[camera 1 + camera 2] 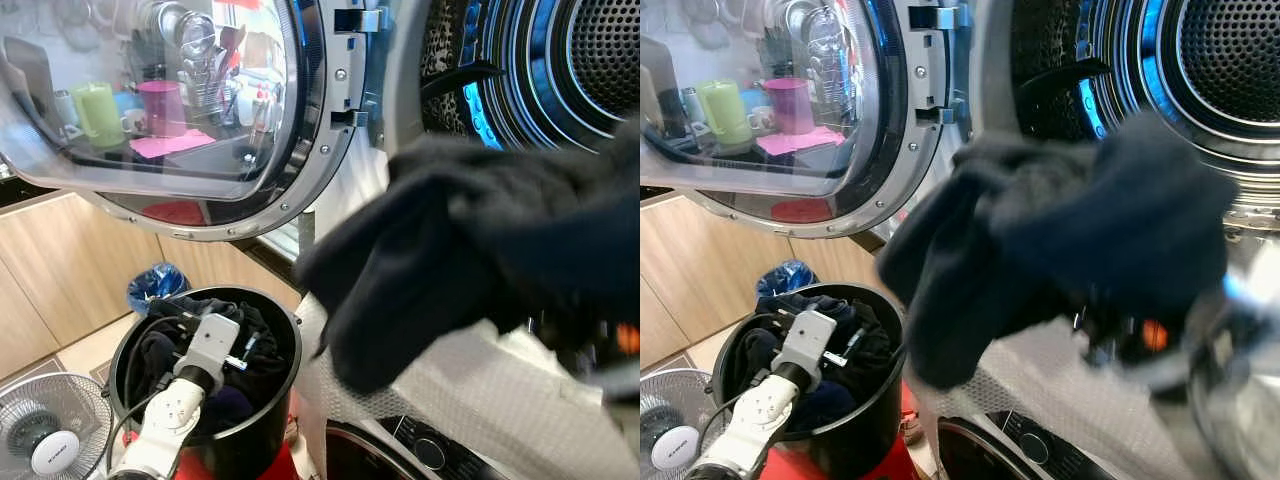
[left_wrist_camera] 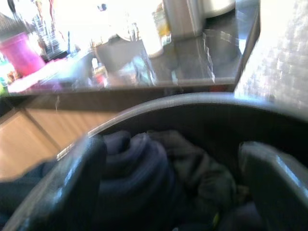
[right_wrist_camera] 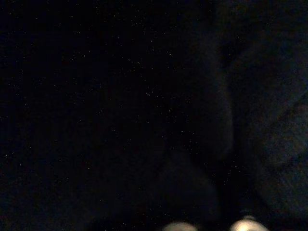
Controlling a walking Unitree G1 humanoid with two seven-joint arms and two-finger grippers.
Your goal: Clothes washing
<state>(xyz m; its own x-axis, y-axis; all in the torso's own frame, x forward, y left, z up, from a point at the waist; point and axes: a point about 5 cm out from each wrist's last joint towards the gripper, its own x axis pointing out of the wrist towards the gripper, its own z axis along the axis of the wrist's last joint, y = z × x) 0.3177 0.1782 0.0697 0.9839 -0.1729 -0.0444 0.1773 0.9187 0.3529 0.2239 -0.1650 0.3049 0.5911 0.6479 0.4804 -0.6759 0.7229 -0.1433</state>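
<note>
A big dark garment (image 1: 1060,250) hangs in the air in front of the washing machine's open drum (image 1: 560,60). It drapes over the right arm, so the cloth covers the right gripper, and I cannot tell if its fingers are wide or closed, or just where they touch the cloth. The drum's round mouth is just behind and above the garment, with its shiny ribbed wall and a holed back plate. The round glass door (image 1: 170,110) is swung open, off to the left of the garment. The left gripper (image 2: 173,192) is low down, well apart from the garment, and it reaches into a black bucket (image 1: 280,400) that stands on a red base. In the head views the white left arm goes down into the bucket, but the fingers are hidden there. The left wrist view shows what the head views do not: the two black fingers (image 2: 72,192) are spread wide, with more dark clothes (image 2: 144,178) piled between and just past them. They hold nothing that I can see. That view also shows the bucket's rim (image 2: 192,98) and a dark counter past it. The right wrist view is almost all black, with faint folds of dark cloth right up against it. A white fan (image 1: 45,430) and a blue bag (image 1: 155,285) sit on the floor near the bucket.
</note>
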